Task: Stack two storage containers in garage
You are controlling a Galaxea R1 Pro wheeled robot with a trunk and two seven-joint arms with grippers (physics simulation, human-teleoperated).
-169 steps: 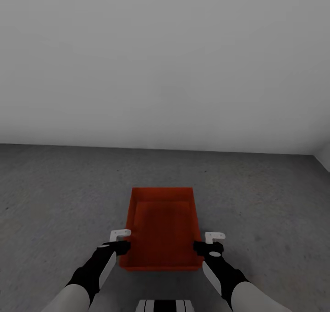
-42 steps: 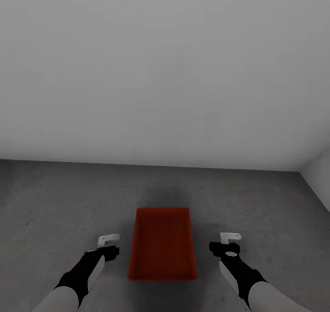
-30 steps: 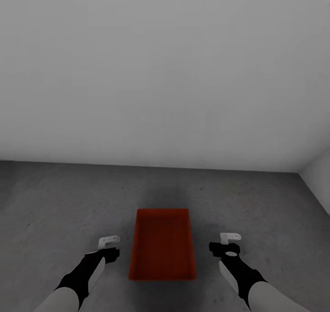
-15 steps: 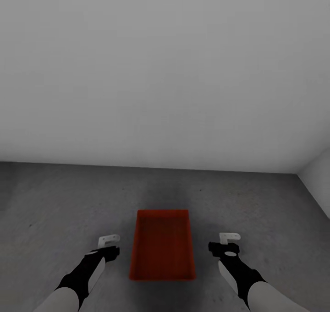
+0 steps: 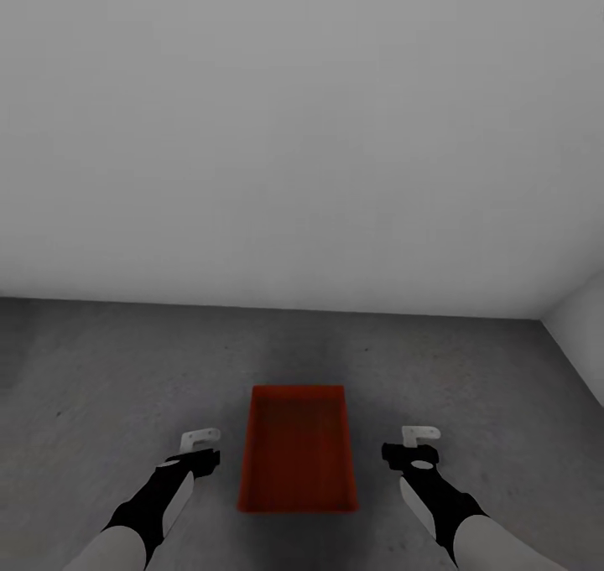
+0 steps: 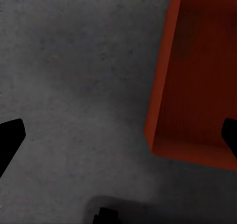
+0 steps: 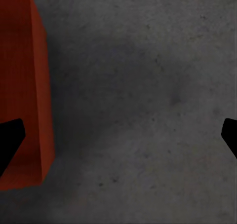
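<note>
Sitting open-topped on the dark grey concrete floor [image 5: 101, 370] of the garage, an orange-red storage container [image 5: 297, 447] is resting between the robot's two arms, near a plain grey-white wall [image 5: 302, 135]. Both the left gripper [image 5: 200, 447] and the right gripper [image 5: 413, 443] are hovering beside it, fingers spread wide apart, touching nothing.

Dim, even light with no glare. A soft dark shadow pools on the rough dark grey concrete floor [image 5: 109, 370] around the orange-red rectangular storage container [image 5: 298, 449]. Both wrist views are blurry and grainy.
</note>
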